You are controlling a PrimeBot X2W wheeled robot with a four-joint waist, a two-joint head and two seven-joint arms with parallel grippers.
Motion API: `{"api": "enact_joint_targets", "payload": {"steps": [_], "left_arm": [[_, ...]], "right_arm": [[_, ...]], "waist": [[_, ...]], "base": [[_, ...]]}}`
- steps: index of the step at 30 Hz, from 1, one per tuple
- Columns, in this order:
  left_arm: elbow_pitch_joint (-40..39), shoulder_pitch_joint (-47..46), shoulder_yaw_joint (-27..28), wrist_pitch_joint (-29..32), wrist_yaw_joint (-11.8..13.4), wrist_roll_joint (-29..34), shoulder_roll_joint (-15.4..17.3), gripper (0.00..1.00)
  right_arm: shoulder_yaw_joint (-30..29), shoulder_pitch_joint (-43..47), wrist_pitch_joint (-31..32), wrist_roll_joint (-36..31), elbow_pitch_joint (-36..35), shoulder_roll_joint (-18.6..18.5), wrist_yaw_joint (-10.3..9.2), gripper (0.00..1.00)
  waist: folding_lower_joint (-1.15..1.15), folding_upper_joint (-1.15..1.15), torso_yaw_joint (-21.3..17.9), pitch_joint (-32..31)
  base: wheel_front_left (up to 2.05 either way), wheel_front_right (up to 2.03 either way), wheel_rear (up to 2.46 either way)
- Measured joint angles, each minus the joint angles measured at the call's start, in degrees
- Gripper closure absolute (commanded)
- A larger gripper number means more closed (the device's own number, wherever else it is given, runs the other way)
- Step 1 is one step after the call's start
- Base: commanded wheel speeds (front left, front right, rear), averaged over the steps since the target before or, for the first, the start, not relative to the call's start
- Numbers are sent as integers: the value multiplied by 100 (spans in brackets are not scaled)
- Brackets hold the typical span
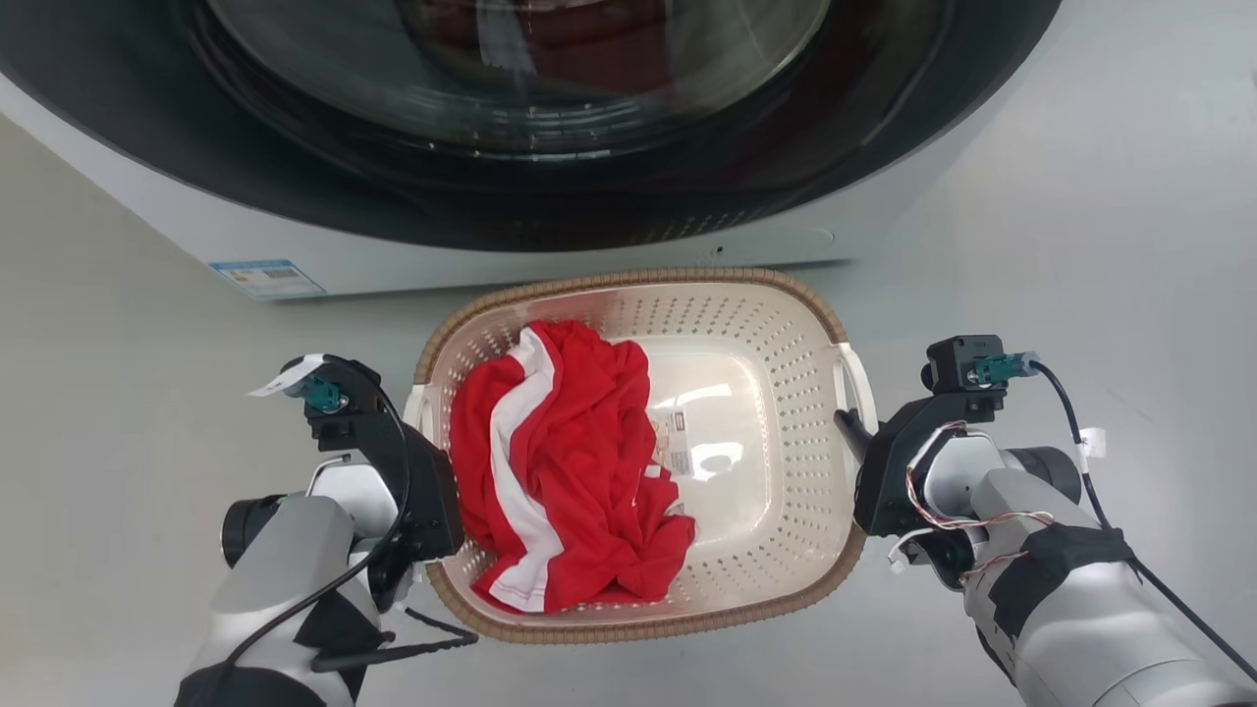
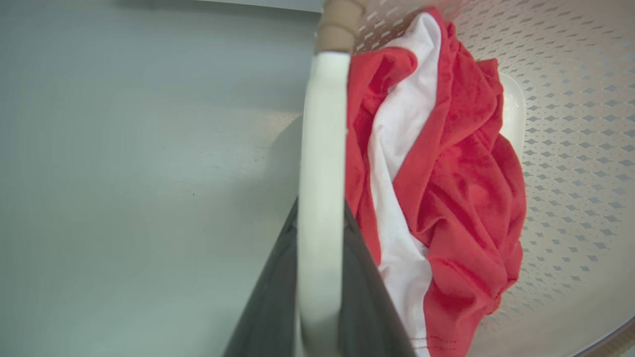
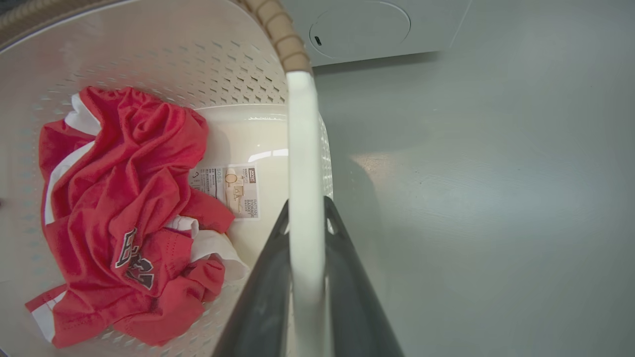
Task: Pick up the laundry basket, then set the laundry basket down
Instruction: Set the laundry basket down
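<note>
Laundry basket, one garment; left claw, right claw clamp handles.

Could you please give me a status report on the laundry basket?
Left end effector and right end effector both shut on laundry basket handles. Red-and-white garment inside. Washing machine directly ahead.

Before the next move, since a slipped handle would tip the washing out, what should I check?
1. Left pincer astride the left handle, fingers against it: ok.
2. Right pincer astride the right handle likewise: ok.
3. Red shirt wholly inside the laundry basket: ok.
4. Far rim clear of the washing machine: cannot tell.
5. Laundry basket off the floor: cannot tell.
</note>
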Motion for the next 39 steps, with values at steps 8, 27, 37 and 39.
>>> {"api": "enact_joint_targets", "payload": {"steps": [8, 27, 37, 39], "left_arm": [[-47, -104, -74, -397, 46, 155, -1, 100], [-125, -478, -193, -1323, 137, 296, -15, 100], [-31, -511, -249, -1514, 136, 328, -27, 100], [-10, -532, -254, -1537, 136, 328, -35, 100]], "right_arm": [[52, -74, -332, -132, 4, -18, -3, 100], [269, -461, -1166, -414, -30, -145, -4, 100], [356, -518, -1302, -489, 33, -157, -4, 100], [358, -547, -1327, -488, 46, -156, -4, 100]], "waist": [[0, 0, -15, 601], [0, 0, 16, 1748], [-1, 0, 56, 2009], [-1, 0, 61, 2051]], "base": [[0, 0, 0], [0, 0, 0], [0, 0, 0], [0, 0, 0]]}}
